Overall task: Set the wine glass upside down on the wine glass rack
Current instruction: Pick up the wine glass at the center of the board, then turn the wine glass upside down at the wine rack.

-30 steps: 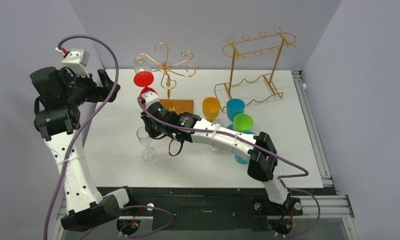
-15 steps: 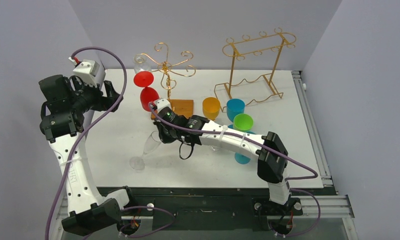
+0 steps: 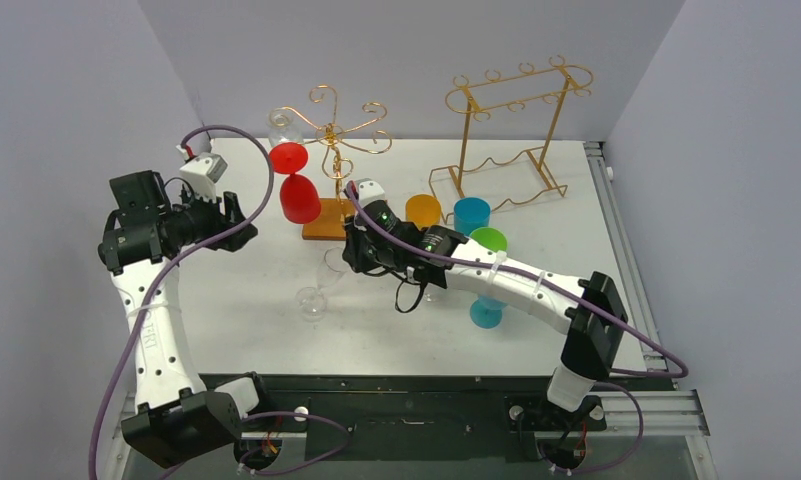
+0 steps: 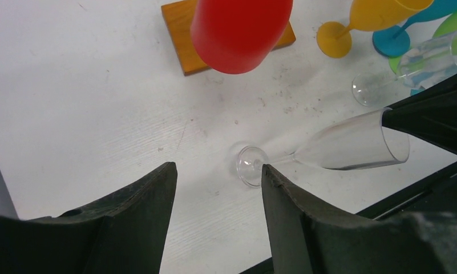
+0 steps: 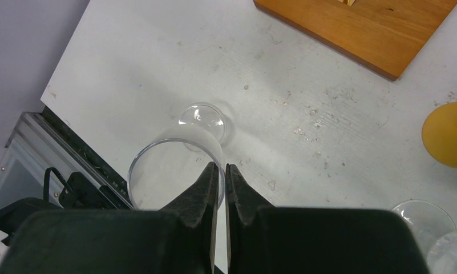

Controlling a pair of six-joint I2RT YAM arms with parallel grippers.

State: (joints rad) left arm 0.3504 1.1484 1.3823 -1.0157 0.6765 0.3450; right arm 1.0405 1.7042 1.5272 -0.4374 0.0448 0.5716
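Pinching the clear wine glass [image 4: 346, 145] by its rim with the right hand [image 5: 222, 169], fingers [image 5: 197, 197] pressed almost flat together with only the thin wall between them. Looks colourless and see-through throughout: tall, narrow bowl widening slightly to an open mouth, thin stem, small round foot. Hangs tilted rather than upright, mouth raised toward the hand, foot lowest and pointing down and left in the top view. Sits low over the white surface [image 3: 226, 300], on the near side of the wine glass rack [image 3: 331, 132] and apart from it; cannot tell whether the foot touches the surface. Not upside down and not on the rack. Made of gold wire, that rack: a wavy stem with curled arms spreading from the top, fixed to a flat brown wooden base [image 5: 363, 28]. Carries a red glass [image 3: 299, 198] upside down on a left-side arm, foot up in the curl, bowl hanging by the left end of the base. Holding the left hand [image 4: 217, 171] off to the left of the clear glass, fingers parted at a middling gap, nothing between them, aimed across the surface toward the glass's foot without touching it. Just right of the base: an orange glass [image 3: 423, 212] standing upright, with blue and green ones beyond.
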